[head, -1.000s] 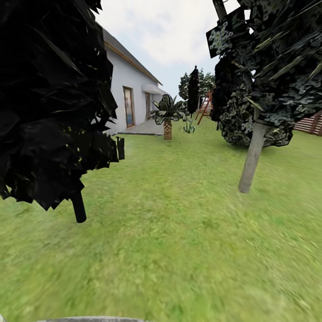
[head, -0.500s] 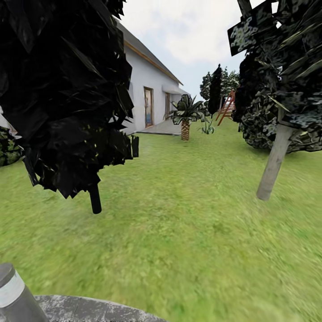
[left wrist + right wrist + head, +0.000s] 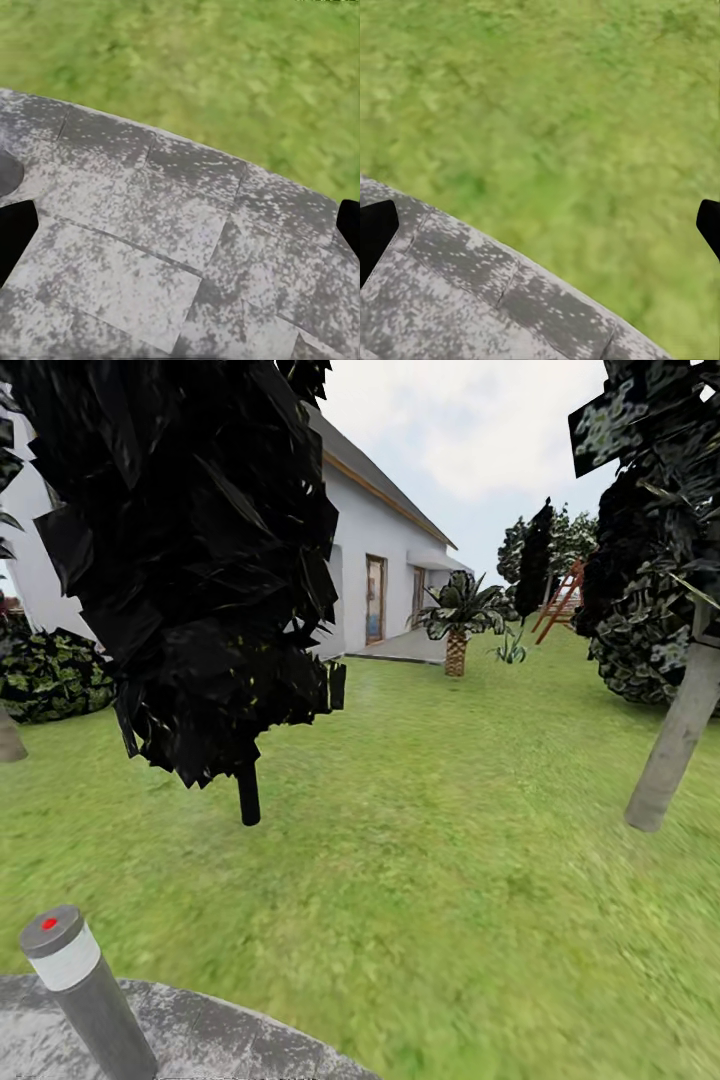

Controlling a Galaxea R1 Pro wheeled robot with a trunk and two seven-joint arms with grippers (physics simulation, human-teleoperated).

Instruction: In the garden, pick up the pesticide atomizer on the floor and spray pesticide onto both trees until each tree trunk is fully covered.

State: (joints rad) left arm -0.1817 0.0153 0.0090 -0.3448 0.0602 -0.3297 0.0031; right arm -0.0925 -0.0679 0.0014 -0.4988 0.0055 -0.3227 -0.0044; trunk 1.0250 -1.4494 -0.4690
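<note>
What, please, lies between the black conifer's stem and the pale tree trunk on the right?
In the head view, bare green grass lies between the conifer stem and the pale trunk.

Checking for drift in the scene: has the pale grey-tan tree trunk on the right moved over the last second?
No. The pale grey-tan tree trunk keeps its place relative to the white house; both slid right together, so the camera turned.

Blurry green grass floor point(image 3: 420, 860) w/ yellowish patches carries a round grey-and-white speckled stone slab point(image 3: 200, 1040), w/ a short grey post light point(image 3: 85, 990) on it.
</note>
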